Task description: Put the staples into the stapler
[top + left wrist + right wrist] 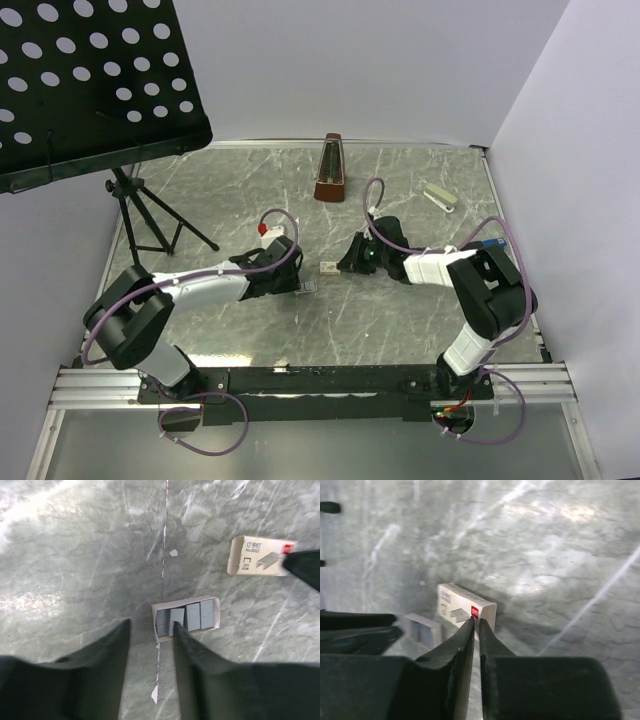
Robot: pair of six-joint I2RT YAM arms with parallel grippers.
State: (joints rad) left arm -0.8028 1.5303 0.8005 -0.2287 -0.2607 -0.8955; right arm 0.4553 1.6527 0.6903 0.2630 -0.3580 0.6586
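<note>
Left gripper (151,625) spread at the staples (186,616), right gripper (476,621) barely parted at box sleeve (460,605)

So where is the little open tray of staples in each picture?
Top external: the staple tray sits near the picture's centre.
Left wrist: the tray is at centre, slightly low.
Right wrist: it is left of centre.
Shared landmark: the printed sleeve, lying apart from the tray in all three.
</note>
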